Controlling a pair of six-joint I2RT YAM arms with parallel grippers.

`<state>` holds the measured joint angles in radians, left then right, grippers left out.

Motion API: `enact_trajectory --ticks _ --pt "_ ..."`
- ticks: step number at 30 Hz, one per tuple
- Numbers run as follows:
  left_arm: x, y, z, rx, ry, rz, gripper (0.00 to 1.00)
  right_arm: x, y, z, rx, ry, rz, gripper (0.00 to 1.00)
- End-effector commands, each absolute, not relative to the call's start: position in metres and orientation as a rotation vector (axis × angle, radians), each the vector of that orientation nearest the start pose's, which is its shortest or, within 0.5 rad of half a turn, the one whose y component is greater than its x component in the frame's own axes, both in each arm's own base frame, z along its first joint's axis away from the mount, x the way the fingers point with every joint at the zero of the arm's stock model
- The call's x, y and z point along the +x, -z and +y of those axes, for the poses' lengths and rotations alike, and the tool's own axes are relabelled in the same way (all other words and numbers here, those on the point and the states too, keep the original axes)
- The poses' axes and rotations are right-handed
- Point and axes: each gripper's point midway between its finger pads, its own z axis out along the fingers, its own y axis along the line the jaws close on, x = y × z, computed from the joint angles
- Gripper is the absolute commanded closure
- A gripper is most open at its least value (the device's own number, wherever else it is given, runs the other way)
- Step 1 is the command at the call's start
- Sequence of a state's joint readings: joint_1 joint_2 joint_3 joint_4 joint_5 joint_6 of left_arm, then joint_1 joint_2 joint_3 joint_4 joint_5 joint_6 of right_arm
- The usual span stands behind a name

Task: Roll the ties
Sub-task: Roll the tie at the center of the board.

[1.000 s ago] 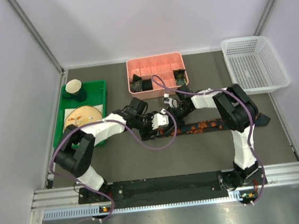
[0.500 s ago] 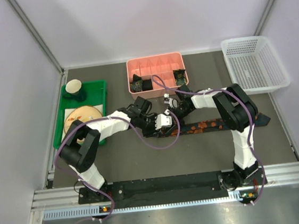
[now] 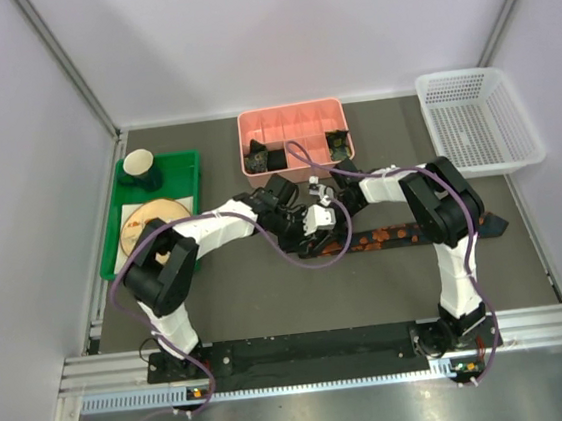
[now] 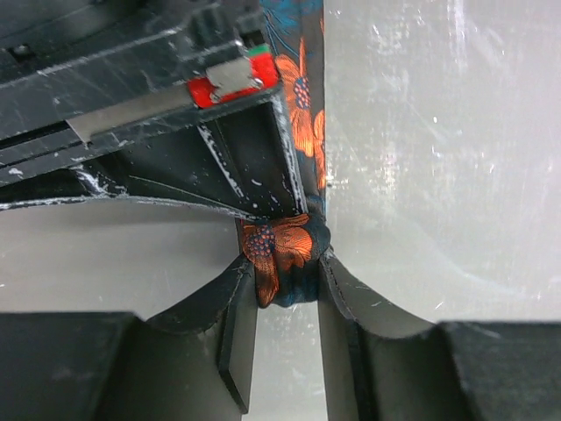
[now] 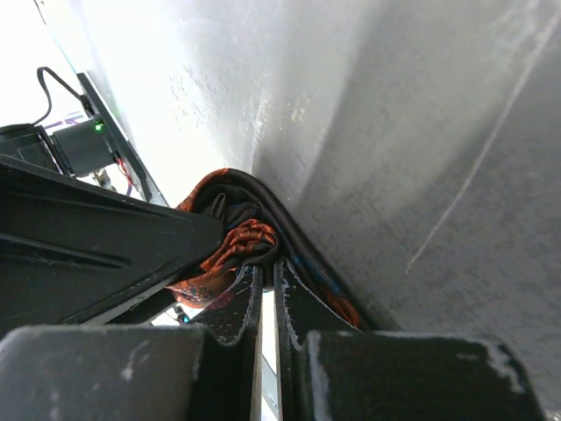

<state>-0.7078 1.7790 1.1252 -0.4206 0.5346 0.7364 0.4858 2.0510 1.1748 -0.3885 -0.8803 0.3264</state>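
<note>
The tie with red-orange blotches [image 3: 394, 232] lies flat across the middle of the table, its left end partly rolled. My left gripper [image 3: 315, 229] is closing on that rolled end [image 4: 282, 253]; the tie's flat part [image 4: 302, 123] runs away from the jaws. My right gripper [image 3: 323, 204] meets it from the far side, shut on a fold of the same roll [image 5: 238, 242]. The right gripper's black body fills the upper left of the left wrist view. Rolled ties with greenish specks [image 3: 256, 159] sit in a pink box [image 3: 291, 117].
A green tray [image 3: 184, 163] with a cup [image 3: 141, 165] and a plate [image 3: 151, 219] stands at the left. A white basket [image 3: 478, 119] stands at the back right. Purple cables [image 3: 276, 261] loop off both arms over the table.
My left gripper has moved right and slightly back, along the tie toward the right gripper, and its forearm has swung with it. The right arm has hardly moved.
</note>
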Motion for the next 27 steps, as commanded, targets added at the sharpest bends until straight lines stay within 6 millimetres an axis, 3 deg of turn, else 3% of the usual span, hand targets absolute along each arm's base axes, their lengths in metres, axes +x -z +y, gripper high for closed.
enact_trajectory --ticks 1,7,19,23,27 --pt "0.265 -0.056 -0.345 -2.558 -1.082 -2.451 0.65 0.254 0.021 0.279 -0.436 -1.187 2.946 1.0" --pt "0.254 -0.027 -0.331 -2.566 -0.922 -2.389 0.6 0.253 0.02 0.279 -0.433 -1.2 2.941 1.0" --pt "0.243 -0.002 -0.325 -2.508 -0.856 -2.358 0.55 0.251 0.018 0.28 -0.42 -1.22 2.931 1.0" --pt "0.238 -0.001 -0.318 -2.509 -0.844 -2.33 0.65 0.251 0.019 0.279 -0.422 -1.216 2.933 1.0" --pt "0.236 -0.013 -0.307 -2.529 -0.807 -2.341 0.48 0.251 0.021 0.276 -0.424 -1.187 2.94 1.0"
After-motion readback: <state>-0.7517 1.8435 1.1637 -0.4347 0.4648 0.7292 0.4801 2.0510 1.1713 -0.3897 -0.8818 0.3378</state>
